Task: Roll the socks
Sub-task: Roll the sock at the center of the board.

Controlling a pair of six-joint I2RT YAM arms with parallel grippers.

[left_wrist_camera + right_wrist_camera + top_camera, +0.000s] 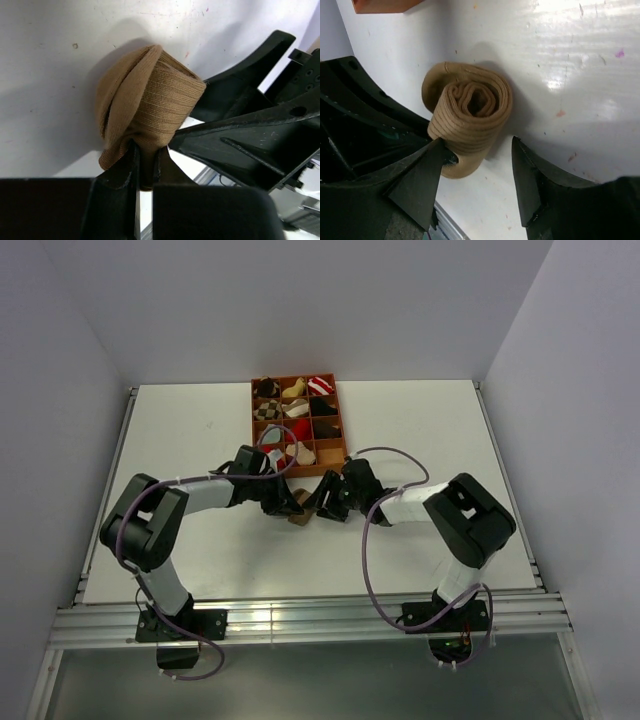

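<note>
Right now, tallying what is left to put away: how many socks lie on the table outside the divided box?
1: the brown sock, rolled, on the table near the orange box, pinched by the left gripper. Others may be hidden.

I see the brown sock (470, 107) wound into a tight, ribbed coil with its spiral end showing. It lies on its side on the white table (580, 60), outer layer bulging loose.
</note>
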